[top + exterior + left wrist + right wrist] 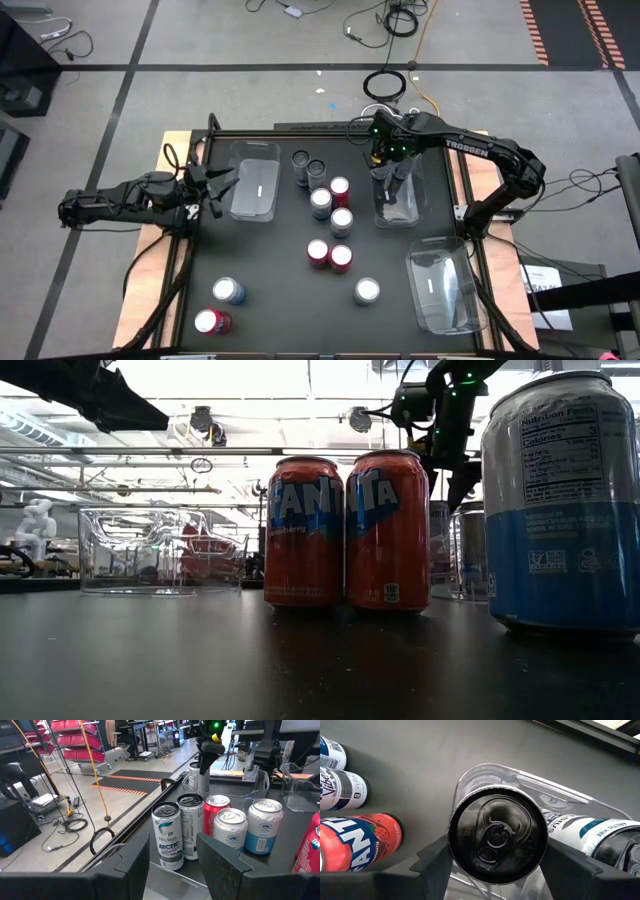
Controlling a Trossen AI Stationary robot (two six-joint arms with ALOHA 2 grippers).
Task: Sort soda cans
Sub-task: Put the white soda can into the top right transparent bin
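Two trays [254, 180] [441, 290] flanking loose cans [330, 225], third tray [398, 212] at right holding cans [496, 839].

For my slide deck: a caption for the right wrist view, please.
Right gripper fingers flank an upright dark can in a clear tray, beside another can standing upright.

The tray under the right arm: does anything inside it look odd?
No. One Celsius can stands upright in the clear tray, while the right tool releases another can upright beside it.
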